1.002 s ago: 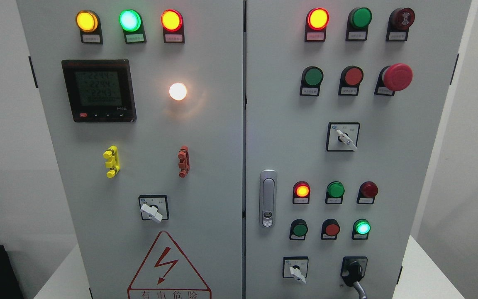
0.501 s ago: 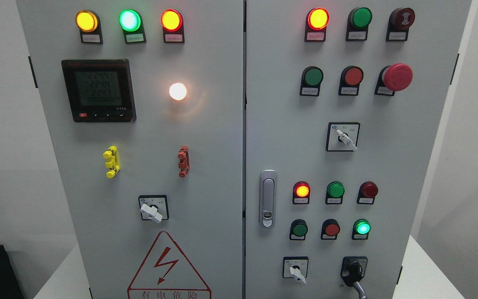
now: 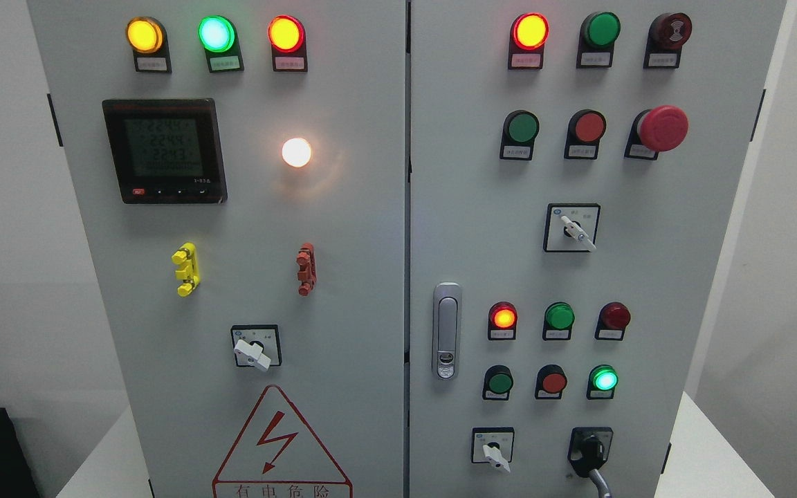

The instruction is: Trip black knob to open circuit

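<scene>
Head view: grey painted steel cabinet, two flat doors, matte finish. Black knob sits at the bottom right of the right door, on a square black plate, with a metal lever just under it. White selector switch is just to its left. Round domed lamps glow across the top; a red mushroom button sticks out at the upper right. Neither hand shows, so finger state can't be told.

Black knob low on right door, handle pointing down-right, on black plate.
</scene>
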Tool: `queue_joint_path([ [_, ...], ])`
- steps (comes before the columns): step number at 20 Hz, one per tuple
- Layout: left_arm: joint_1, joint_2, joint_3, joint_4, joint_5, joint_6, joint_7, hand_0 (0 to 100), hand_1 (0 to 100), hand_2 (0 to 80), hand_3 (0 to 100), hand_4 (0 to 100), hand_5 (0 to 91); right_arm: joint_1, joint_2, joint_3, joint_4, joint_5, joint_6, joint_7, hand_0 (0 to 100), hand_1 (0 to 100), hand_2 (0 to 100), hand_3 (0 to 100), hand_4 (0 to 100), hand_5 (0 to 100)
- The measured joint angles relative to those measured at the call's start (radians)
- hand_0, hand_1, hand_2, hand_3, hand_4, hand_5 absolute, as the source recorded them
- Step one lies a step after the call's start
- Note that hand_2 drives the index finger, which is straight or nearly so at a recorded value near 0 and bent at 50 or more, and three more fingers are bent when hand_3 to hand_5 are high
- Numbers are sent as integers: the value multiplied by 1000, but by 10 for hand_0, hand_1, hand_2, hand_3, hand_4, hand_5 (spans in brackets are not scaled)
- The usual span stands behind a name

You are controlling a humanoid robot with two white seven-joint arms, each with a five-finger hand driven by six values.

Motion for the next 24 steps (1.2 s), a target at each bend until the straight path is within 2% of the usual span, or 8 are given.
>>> queue_joint_path([
  [24, 0, 0, 0, 0, 0, 0, 0, 120, 389, 0, 0, 0, 0, 0, 1, 0, 0, 0, 0, 0, 0, 0, 50, 1000, 1000, 1000],
])
